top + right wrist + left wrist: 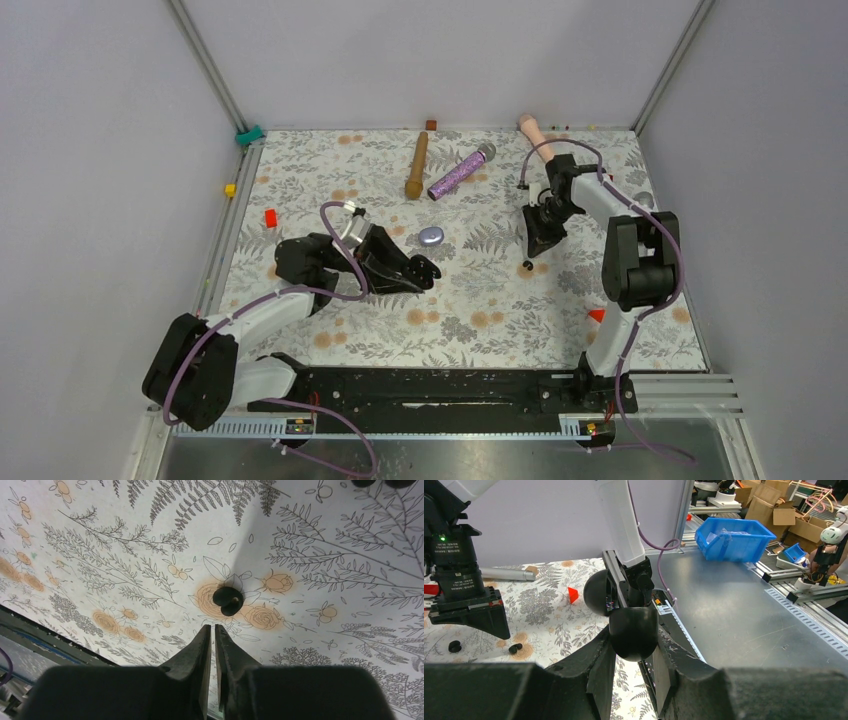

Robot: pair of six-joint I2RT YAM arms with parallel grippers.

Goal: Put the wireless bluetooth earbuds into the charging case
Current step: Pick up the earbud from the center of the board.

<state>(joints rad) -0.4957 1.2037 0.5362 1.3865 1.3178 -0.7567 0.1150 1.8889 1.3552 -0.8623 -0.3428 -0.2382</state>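
Pointing down at the flowered desk (pixel 325 565), my right tool (pixel 212 626) stood pinched almost shut, with nothing between its jaws. One black earbud (pixel 228 600) lay on the desk just beyond the tips, at the centre of the frame and a shade right of the gap's line, clear of both fingers. Its long axis ran nearly up and down the frame, roughly along my fingers. My left tool (pixel 633 641), left of centre in the top view, clamped the black charging case (pixel 632 625), which looked open. The right arm was plainly nearer the bud; I judged it had to widen, then reach forward to straddle it.
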